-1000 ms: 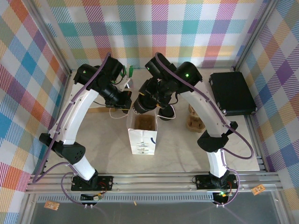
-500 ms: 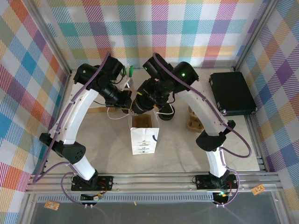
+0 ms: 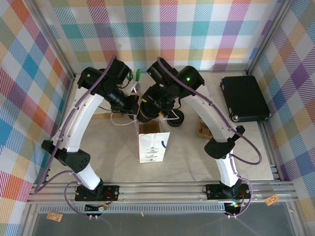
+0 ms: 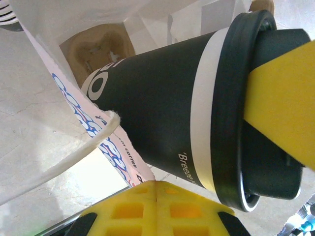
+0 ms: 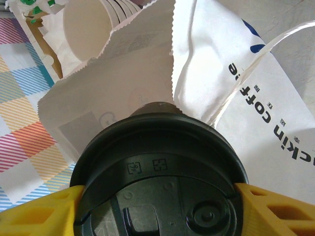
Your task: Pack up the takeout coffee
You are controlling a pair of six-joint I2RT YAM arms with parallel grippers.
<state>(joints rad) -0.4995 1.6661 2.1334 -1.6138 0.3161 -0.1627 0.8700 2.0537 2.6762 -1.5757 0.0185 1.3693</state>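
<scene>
While plaid walls (image 3: 172,29) hem the pale table (image 3: 197,162), the right gripper (image 5: 162,211) clamps the takeout coffee (image 4: 162,98), base inside the mid-table white paper bag (image 3: 153,147); the left gripper (image 4: 155,196) pinches its rim. Open tabletop runs to the near edge.

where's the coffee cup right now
Mid-table in the top view, the coffee cup is held by its lid in the right gripper, base in the open paper bag.

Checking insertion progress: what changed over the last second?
Right pincer, clamped on the takeout coffee at its lid, swung left over the paper bag, hiding its opening from above; the cup's base now sits inside the bag. The bag's top shifted slightly right. Unchanged: left pincer shut on the bag rim, black case at far right.
</scene>
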